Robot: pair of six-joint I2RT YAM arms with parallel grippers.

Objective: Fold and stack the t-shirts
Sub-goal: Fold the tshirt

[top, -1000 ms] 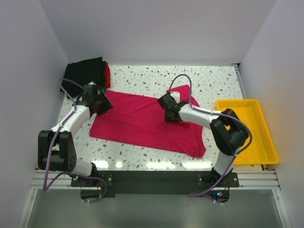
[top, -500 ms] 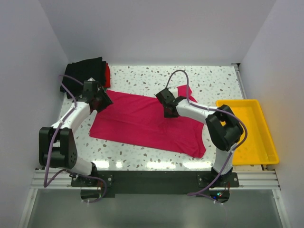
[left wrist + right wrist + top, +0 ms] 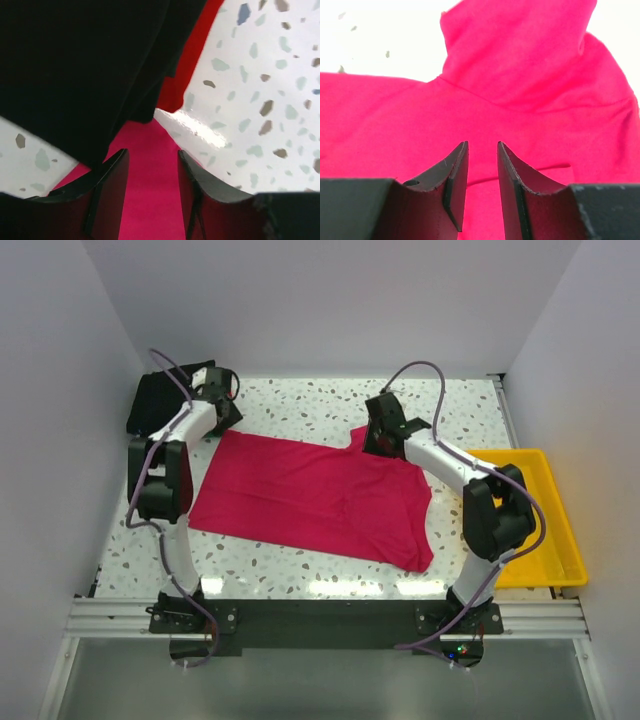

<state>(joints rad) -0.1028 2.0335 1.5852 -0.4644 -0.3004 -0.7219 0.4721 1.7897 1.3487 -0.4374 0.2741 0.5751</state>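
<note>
A magenta-pink t-shirt (image 3: 310,495) lies spread flat across the middle of the table. A black folded shirt (image 3: 160,400) sits at the far left corner, with a red shirt (image 3: 187,60) under its edge. My left gripper (image 3: 224,418) is open at the pink shirt's far left corner, and the cloth (image 3: 150,200) shows between its fingers (image 3: 150,152). My right gripper (image 3: 378,443) is open with a narrow gap, low over the far right sleeve. The pink cloth (image 3: 520,75) runs unbroken under that gap (image 3: 482,145). No green shirt is in view.
A yellow plastic tray (image 3: 500,454) stands at the right edge of the table. White walls close in the left, far and right sides. The black stack lies close to the left arm's wrist.
Both arms have swung out to the shirt's far edge, the left to the far left corner by the black stack, the right to the far right sleeve. The shirt has stayed put.
</note>
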